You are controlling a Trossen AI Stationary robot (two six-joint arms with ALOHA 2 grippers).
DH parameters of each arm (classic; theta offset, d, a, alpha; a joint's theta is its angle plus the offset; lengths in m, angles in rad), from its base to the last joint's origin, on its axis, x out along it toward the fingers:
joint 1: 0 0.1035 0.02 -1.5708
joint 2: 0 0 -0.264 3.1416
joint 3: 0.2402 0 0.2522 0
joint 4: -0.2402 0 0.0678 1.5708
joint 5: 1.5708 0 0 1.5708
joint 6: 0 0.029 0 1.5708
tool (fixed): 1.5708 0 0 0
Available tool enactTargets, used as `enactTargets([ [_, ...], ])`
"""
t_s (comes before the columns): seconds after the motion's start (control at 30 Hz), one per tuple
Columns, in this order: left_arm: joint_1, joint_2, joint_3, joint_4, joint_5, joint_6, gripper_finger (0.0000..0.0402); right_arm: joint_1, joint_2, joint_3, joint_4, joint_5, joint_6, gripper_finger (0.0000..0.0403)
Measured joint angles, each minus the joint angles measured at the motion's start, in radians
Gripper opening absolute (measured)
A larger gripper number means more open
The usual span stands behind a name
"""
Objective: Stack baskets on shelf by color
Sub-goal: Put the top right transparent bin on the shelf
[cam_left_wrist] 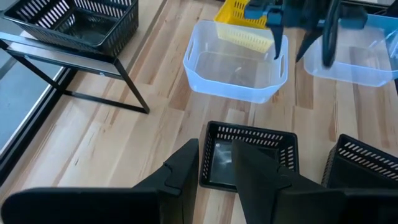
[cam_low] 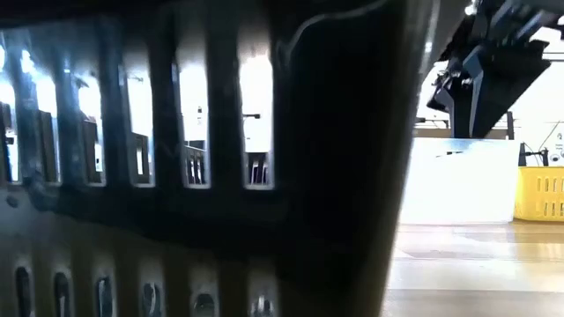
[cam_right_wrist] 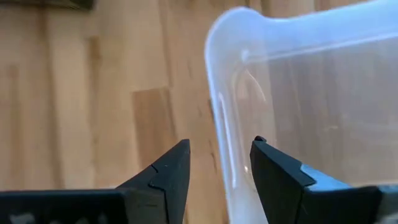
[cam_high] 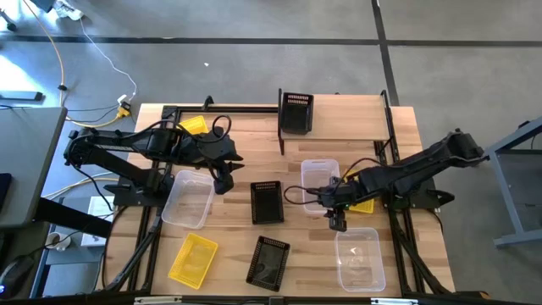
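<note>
A light wooden table point(cam_high: 229, 216) on a grey concrete floor is being worked at by two dark arms, with a small raised shelf point(cam_high: 356, 108) at its far edge on which one black basket point(cam_high: 296, 112) is already sitting. The right gripper point(cam_right_wrist: 214, 163) is being held low over the corner of a clear tub point(cam_right_wrist: 298, 93), its fingers point(cam_right_wrist: 163, 171) parted a little and gripping nothing, with the tub's rim lying between them. The left gripper point(cam_left_wrist: 214, 168) is being held above the table with a second black basket point(cam_left_wrist: 249, 152) just ahead of its slightly parted, empty fingertips; another clear tub point(cam_left_wrist: 236, 65) is lying farther ahead. Yellow baskets point(cam_high: 193, 258) and the rest are being left scattered well apart. Judging by this, a pickup of the clear tub is being prepared; next, the fingers would need closing on the rim before the tub is carried to the shelf.
</note>
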Motion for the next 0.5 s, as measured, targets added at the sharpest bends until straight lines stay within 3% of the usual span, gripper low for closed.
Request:
enactTargets([
  [0.5, 0.000, 0.000, 0.000, 0.001, 0.000, 0.000, 0.0086, 0.000, 0.187, 0.000, 0.001, -0.002, 0.030, 0.0153],
])
